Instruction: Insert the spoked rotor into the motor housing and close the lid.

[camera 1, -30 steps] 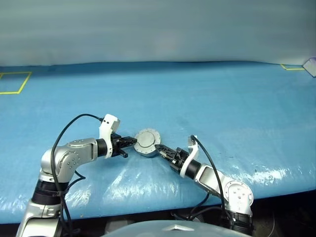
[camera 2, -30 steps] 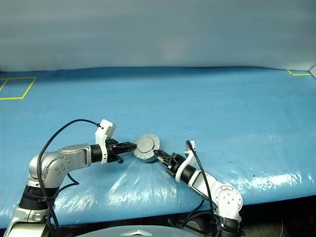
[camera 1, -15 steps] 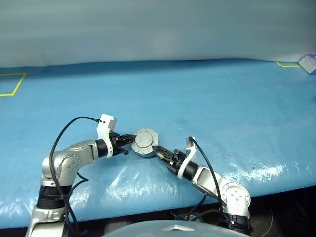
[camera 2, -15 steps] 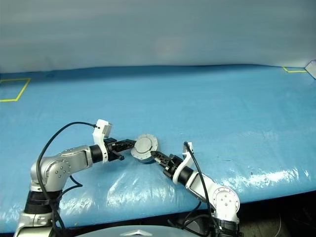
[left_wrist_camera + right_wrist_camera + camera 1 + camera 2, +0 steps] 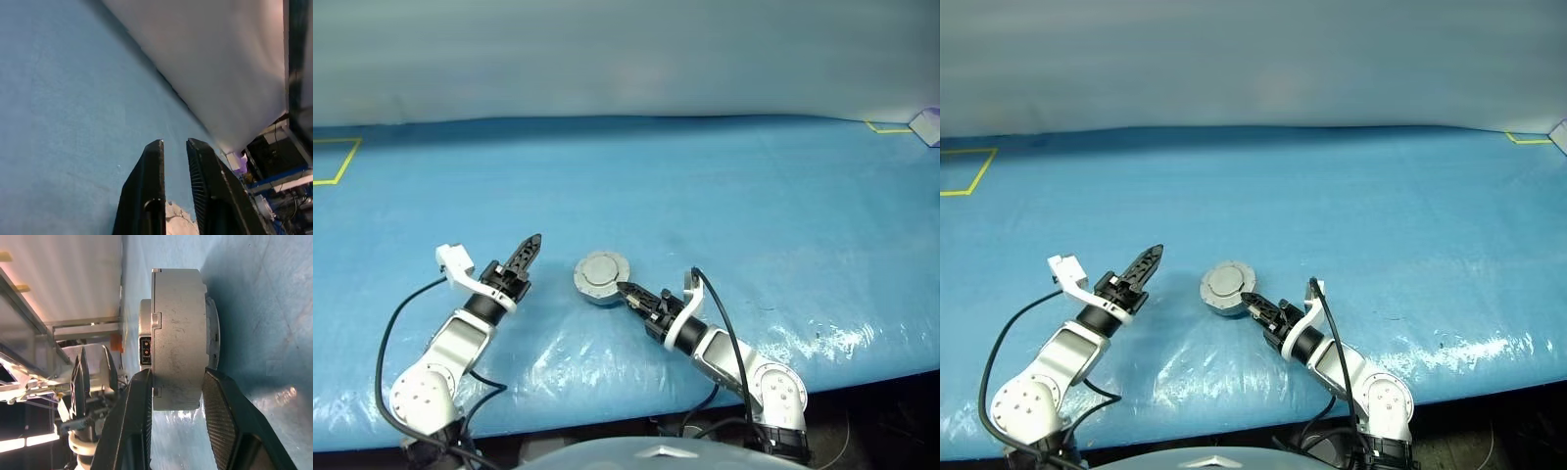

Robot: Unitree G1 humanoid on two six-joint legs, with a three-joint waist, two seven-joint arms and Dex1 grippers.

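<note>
The motor housing (image 5: 601, 284) lies on the blue sheet as a grey puck, with the lid (image 5: 601, 271) closed flat on top, its plain face and raised centre upward. The spoked rotor is hidden. My right gripper (image 5: 625, 290) reaches in from the front right and is shut on the housing; in the right wrist view one finger (image 5: 139, 401) lies on each side of the puck (image 5: 178, 333). My left gripper (image 5: 533, 241) hovers well to the left of the housing, apart from it and pointing away from me. Its fingers (image 5: 152, 166) show a narrow gap with nothing between them.
A blue sheet (image 5: 724, 196) covers the table, and its front edge runs under my arms. Yellow tape marks lie at the far left (image 5: 333, 162) and far right (image 5: 886, 128). A small pale object (image 5: 928, 125) sits at the far right corner.
My left gripper has moved away from the housing's left side, swung out to the left, risen, rolled and parted its fingers. The right gripper stays on the housing.
</note>
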